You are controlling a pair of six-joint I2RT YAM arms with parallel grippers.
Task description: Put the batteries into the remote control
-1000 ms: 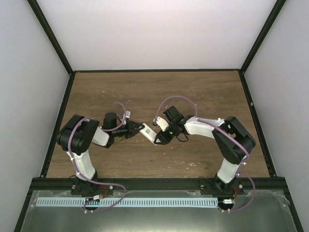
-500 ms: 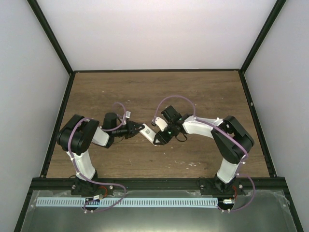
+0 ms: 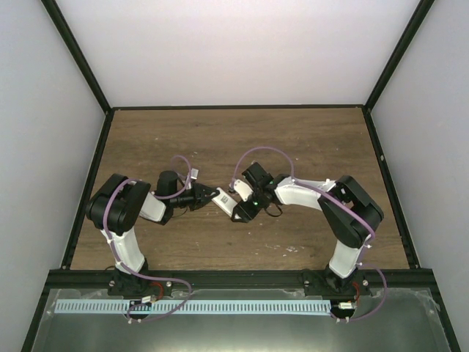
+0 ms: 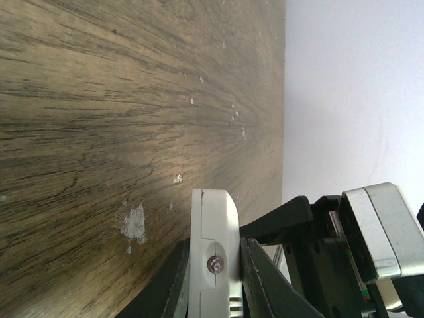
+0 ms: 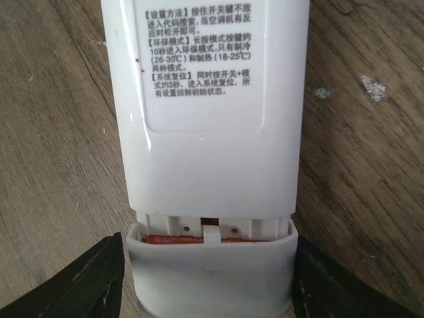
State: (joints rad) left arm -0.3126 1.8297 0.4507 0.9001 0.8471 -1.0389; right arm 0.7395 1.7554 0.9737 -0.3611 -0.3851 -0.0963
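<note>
Remote control (image 5: 209, 99) sits mid-table between the two arms, back face toward the right wrist camera, printed label uppermost. An orange strip of the batteries (image 5: 199, 238) shows in the narrow gap at the compartment mouth, so they appear seated. The cover (image 5: 211, 278) is partly slid on, with its centre latch tab at the slot and a gap left to close. The right gripper (image 5: 209, 265) is opening at the cover's sides. The left gripper (image 4: 215, 275) is clenched on the remote's broad faces, body seen edge-on. I cannot tell whether the remote touches the table (image 5: 53, 132). Main risk, as I judge it: if the push is off-axis, the cover rails jam or ride over the body and the tab may bend. The left grip is narrow on smooth plastic, so a hard shove could make the remote pivot or slip through the pads. A battery sitting proud would block the cover, and forcing it could pop the cell out. If the right jaws squeeze too hard they could bow the thin cover and bind it. Materials: the remote is glossy white moulded plastic with rounded corners, rigid and slippery. The cover is a thin shell of the same plastic and probably flexes a little. The batteries are slim orange cylinders, mostly hidden. The fingers are matte black. The table is dark wood grain with scattered pale flecks.
</note>
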